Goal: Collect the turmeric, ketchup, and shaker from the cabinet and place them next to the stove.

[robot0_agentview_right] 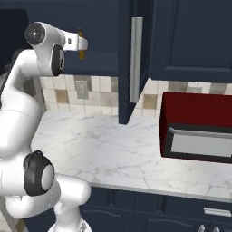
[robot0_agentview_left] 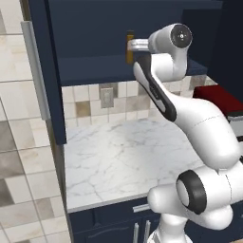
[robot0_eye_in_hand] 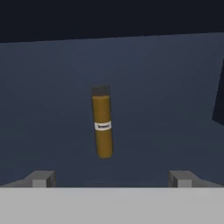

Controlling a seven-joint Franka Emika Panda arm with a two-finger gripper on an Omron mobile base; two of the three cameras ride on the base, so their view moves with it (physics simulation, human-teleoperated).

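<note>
In the left base view, you are reaching the white arm up into the open dark navy wall cabinet [robot0_agentview_left: 142, 52], with the hand at the level of its navy shelf [robot0_agentview_left: 95, 69]. The tall slim brown-amber turmeric jar [robot0_agentview_left: 129, 47] is standing upright on that shelf, just beyond the hand and partly hidden by it. Below, the white marble desk [robot0_agentview_left: 118, 156] is lying between you and the tiled wall.

In the right base view, you are seeing the same jar [robot0_agentview_right: 81, 44] poking out past the end of the hand, near the shelf's front edge. A red box with a grey front [robot0_agentview_right: 195, 127] is sitting at the desk's right end.

In the hand view, you are looking straight at the jar [robot0_eye_in_hand: 102, 122], centred ahead and apart from the fingers [robot0_eye_in_hand: 41, 178], which are spread fully wide with nothing between them. The jar is probably light, rigid and smooth-sided, and being tall and narrow it should tip easily. You are best taking it at mid-height, around the pale label band.
</note>
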